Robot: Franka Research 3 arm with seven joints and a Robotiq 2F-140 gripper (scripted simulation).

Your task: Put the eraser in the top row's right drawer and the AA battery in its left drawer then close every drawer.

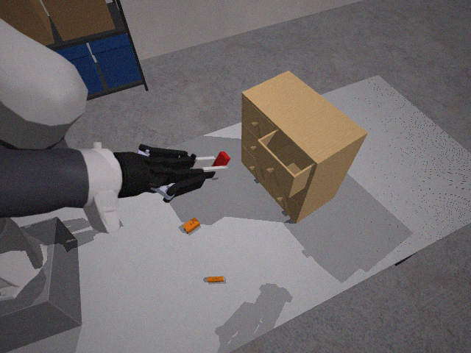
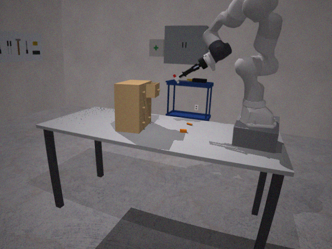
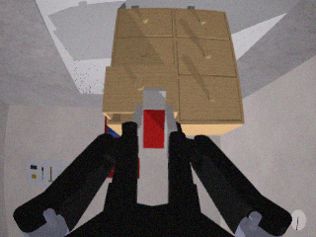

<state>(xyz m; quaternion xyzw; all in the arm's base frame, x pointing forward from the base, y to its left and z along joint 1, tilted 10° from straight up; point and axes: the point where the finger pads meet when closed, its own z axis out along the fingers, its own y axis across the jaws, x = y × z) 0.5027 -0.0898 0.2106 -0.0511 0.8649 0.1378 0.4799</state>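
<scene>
My gripper [image 1: 219, 161] [image 2: 177, 77] [image 3: 154, 116] is shut on the red eraser [image 1: 221, 158] [image 2: 174, 75] [image 3: 154, 128] and holds it in the air, level with the top of the wooden chest [image 1: 304, 109] [image 2: 128, 107] [image 3: 197, 59] and a short way in front of its drawer fronts. The right drawer of the top row [image 1: 300, 182] [image 2: 152, 90] [image 3: 125, 93] stands pulled out and looks empty; the other drawers are in. The orange AA battery [image 1: 215, 279] [image 2: 190, 123] lies on the table, well away from the chest.
A small orange block [image 1: 191, 224] [image 2: 183, 130] lies on the table between the arm and the chest. The robot's grey base [image 1: 41, 288] [image 2: 254, 136] stands at one end of the table. A blue cart [image 2: 189, 99] stands behind the table.
</scene>
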